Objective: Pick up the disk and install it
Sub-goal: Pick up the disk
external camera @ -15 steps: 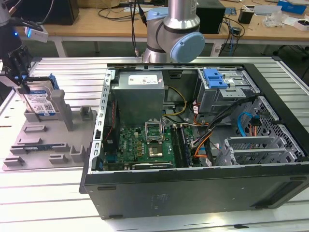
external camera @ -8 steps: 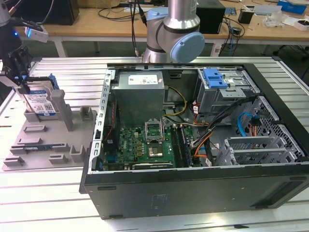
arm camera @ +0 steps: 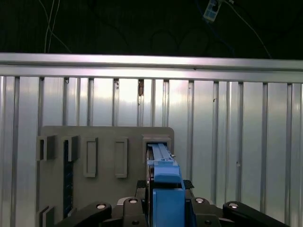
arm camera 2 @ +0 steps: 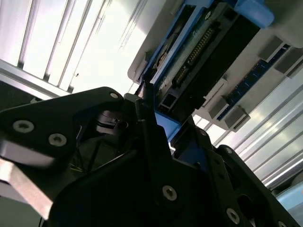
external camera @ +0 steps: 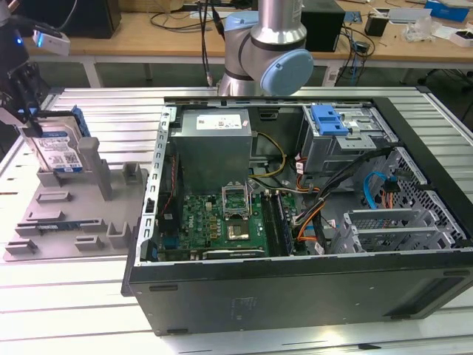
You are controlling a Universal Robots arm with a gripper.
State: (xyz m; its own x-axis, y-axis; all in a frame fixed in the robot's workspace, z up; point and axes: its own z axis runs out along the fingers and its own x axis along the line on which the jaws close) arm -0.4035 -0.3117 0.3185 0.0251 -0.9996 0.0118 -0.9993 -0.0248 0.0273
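The disk, a silver drive with a blue-and-white label and blue side rails, stands on edge in the grey fixture tray at the exterior view's left. My gripper is closed on its upper left corner, the black fingers straddling the edge. In the first wrist view the blue rail of the disk runs straight between the fingers of my gripper, which press against both sides, with the tray beneath. The second wrist view shows the disk's connector end beyond the gripper.
An open computer case lies on the slotted aluminium table to the exterior view's right of the tray. Inside it are a motherboard, a power supply and a blue latch on a grey metal cage. The arm's base stands behind.
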